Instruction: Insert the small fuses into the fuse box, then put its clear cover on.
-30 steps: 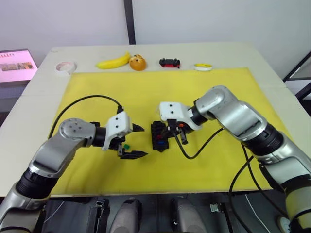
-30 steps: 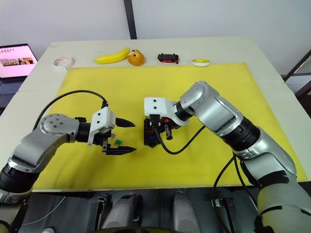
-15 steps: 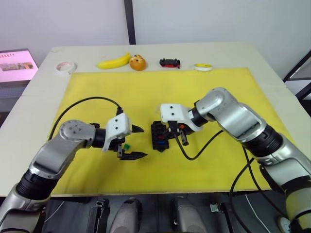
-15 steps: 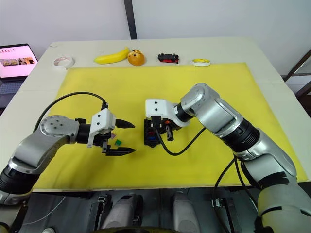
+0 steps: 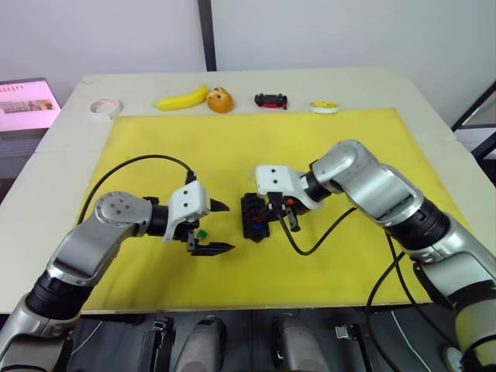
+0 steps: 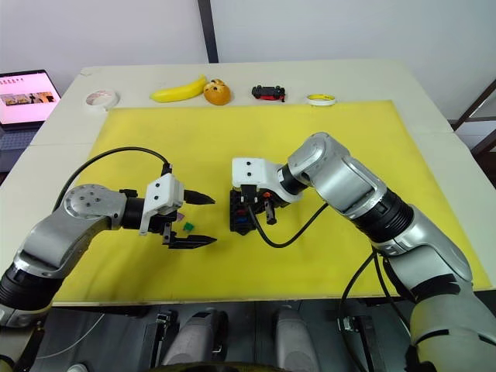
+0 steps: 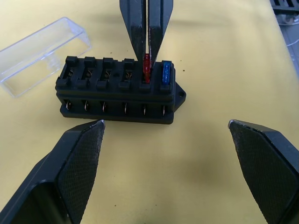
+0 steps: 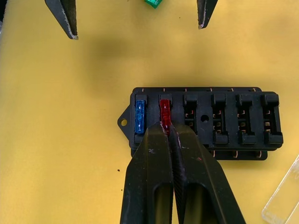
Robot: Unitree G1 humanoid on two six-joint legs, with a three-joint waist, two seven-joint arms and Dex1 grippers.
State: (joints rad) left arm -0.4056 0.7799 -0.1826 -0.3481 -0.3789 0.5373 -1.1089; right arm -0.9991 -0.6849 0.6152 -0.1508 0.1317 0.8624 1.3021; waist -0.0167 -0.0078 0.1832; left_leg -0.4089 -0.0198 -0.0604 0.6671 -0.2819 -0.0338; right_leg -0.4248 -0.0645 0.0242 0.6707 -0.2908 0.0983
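The black fuse box (image 5: 254, 217) sits mid-mat on the yellow mat (image 5: 349, 155). A blue fuse (image 8: 139, 116) is seated in its end slot. In the slot beside it a red fuse (image 8: 164, 109) stands a little higher than the blue one, and my right gripper (image 8: 168, 131) is shut on its top. The other slots show no fuses. My left gripper (image 5: 222, 227) hangs open just left of the box, nothing between its fingers. A loose green fuse (image 5: 201, 232) lies on the mat by it. The clear cover (image 7: 42, 53) lies beside the box's far end.
Along the table's back edge lie a banana (image 5: 181, 98), an orange (image 5: 220, 100), a black-and-red toy car (image 5: 270, 100), a yellow tape roll (image 5: 324, 107) and a white tape roll (image 5: 105, 107). A lit screen (image 5: 23, 97) stands at the far left.
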